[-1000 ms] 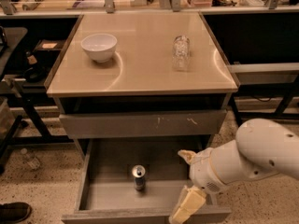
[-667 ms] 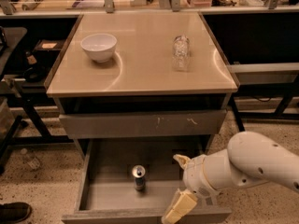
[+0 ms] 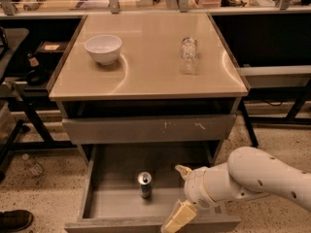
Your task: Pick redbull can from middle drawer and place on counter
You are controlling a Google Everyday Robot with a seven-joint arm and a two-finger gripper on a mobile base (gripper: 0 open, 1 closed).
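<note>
The redbull can (image 3: 144,184) stands upright on the grey floor of the open middle drawer (image 3: 116,174), a little left of centre. My gripper (image 3: 178,195) is at the end of the white arm, just right of the can and apart from it. One finger (image 3: 183,170) points up over the drawer floor and the other (image 3: 176,219) hangs down over the drawer front, so the fingers are spread open and hold nothing. The glossy beige counter (image 3: 150,67) tops the cabinet above.
A white bowl (image 3: 103,48) sits on the counter's left and a clear crinkled bottle (image 3: 188,55) on its right. A shut drawer front with white scuffs (image 3: 148,128) is above the open drawer. Dark shelving and table legs flank the cabinet. A shoe (image 3: 14,220) lies at bottom left.
My arm and gripper have moved left over the open drawer, closer to the can. The can, bowl and bottle have not moved.
</note>
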